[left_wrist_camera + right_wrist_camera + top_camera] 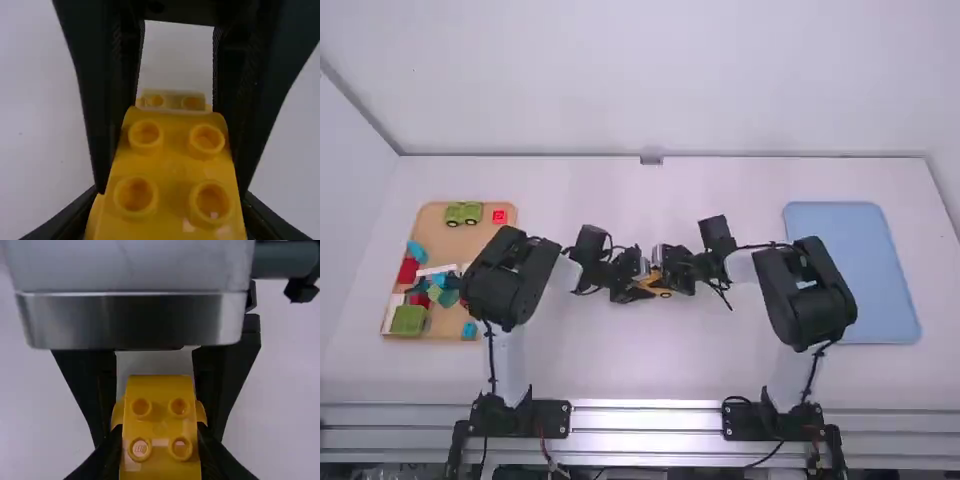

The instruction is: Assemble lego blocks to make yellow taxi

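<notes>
Yellow taxi [655, 290] lies between the arms; left gripper [640, 283] clamped on one end of it, right gripper [666, 279] clamped on the other; brown tray [445, 245] well left of it, blue tray [850, 270] well right.

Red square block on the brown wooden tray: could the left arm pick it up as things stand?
Probably not: the left gripper is closed on the yellow studded block and would have to let go first. Otherwise, nothing lies on the red block.

Yellow studded block [175, 172], held centrally
</notes>
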Robot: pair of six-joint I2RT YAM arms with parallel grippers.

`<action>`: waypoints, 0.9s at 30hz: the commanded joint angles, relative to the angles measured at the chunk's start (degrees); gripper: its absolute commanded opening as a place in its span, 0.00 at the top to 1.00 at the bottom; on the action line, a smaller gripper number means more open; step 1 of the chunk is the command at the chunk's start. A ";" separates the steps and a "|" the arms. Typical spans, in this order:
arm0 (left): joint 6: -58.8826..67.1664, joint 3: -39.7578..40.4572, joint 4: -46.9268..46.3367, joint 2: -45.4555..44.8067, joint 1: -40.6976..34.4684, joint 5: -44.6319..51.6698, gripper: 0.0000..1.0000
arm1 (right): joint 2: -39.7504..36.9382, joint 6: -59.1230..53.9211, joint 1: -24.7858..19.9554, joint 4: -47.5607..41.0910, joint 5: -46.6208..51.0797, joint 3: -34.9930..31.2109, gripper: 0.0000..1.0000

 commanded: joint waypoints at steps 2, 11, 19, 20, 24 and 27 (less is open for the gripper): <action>1.40 -1.03 0.00 1.05 0.20 -0.42 0.98 | -0.98 5.03 0.17 0.39 -0.17 0.26 1.00; 1.40 -1.46 0.04 1.05 0.20 -0.46 0.98 | -0.98 7.43 0.02 1.38 -0.20 0.35 1.00; 1.38 -1.46 0.11 1.05 0.20 -0.48 0.98 | -1.09 5.42 -1.11 1.40 -2.21 0.31 1.00; 1.38 -1.44 0.09 1.05 0.20 -0.46 0.98 | -1.25 5.22 -1.55 1.44 -4.15 0.31 1.00; 1.36 -1.46 0.15 1.05 0.20 -0.46 0.98 | -1.84 5.22 -3.30 1.42 -6.64 0.31 1.00; 1.38 -1.46 0.15 1.05 0.20 -0.48 0.98 | -1.84 5.22 -3.89 1.38 -6.62 0.24 1.00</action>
